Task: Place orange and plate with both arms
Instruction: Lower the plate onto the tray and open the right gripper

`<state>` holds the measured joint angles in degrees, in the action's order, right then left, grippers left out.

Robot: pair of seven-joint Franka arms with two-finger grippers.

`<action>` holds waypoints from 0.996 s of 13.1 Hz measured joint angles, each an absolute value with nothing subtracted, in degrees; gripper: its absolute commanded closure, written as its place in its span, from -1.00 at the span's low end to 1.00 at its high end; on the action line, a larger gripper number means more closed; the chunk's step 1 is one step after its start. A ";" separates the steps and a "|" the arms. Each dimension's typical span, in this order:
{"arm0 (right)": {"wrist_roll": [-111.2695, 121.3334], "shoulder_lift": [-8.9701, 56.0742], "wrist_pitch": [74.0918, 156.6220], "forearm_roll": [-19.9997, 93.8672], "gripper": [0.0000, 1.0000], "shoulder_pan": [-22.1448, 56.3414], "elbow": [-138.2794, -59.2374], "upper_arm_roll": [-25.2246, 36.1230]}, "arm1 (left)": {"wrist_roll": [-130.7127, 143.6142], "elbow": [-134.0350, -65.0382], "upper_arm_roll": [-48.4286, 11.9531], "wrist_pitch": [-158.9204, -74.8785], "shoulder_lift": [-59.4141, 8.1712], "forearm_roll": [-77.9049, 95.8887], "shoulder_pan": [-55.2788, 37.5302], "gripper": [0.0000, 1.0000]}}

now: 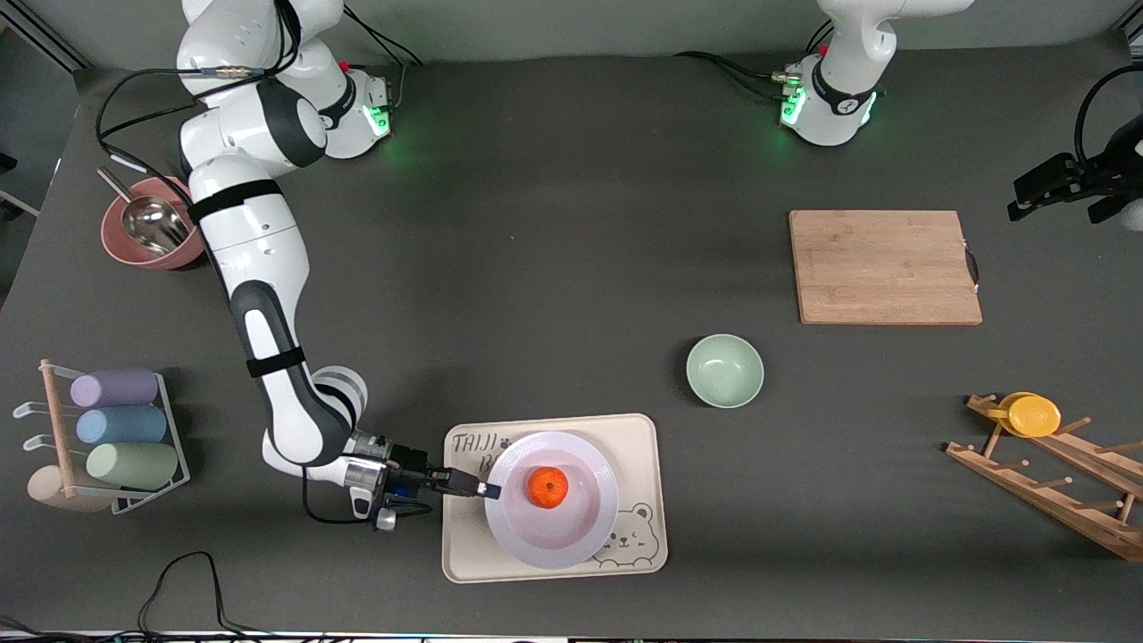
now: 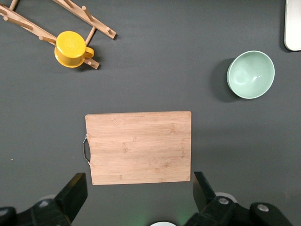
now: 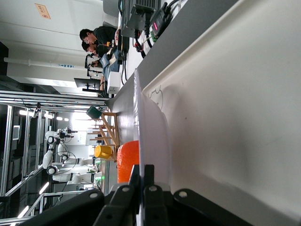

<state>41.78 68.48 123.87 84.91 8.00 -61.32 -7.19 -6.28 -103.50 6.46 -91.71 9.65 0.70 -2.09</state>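
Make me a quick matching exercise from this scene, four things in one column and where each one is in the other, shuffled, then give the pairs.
1. orange
2. plate
3. yellow cup
4. metal scoop

A. in the pink bowl
B. on the wooden rack
C. on the bear-print tray, rim pinched by the right gripper
D. on the plate

Pairs: 1-D, 2-C, 3-B, 4-A

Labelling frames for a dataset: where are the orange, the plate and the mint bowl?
orange (image 1: 547, 487): front view, its top.
plate (image 1: 536, 545): front view, rim nearest the camera.
mint bowl (image 1: 724, 370): front view, inner bottom.
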 measured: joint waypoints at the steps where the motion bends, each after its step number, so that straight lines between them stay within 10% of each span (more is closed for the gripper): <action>1: 42.03 68.69 123.87 84.92 1.00 8.04 -61.32 -7.22 | -6.27 -103.50 6.46 -91.71 9.65 0.70 -2.09 -1.00; 5: 42.89 69.27 123.96 84.94 1.00 8.14 -61.43 -7.23 | -6.25 -103.51 6.45 -91.71 9.59 0.57 -2.09 -1.00; 9: 44.14 69.42 124.43 85.02 0.36 8.53 -61.81 -7.27 | -6.23 -103.52 5.64 -91.71 9.56 -0.62 -2.09 -1.00; 13: 44.17 69.33 125.66 85.01 0.33 8.75 -61.68 -7.27 | -6.23 -103.52 5.62 -91.71 9.56 -0.85 -2.09 -1.00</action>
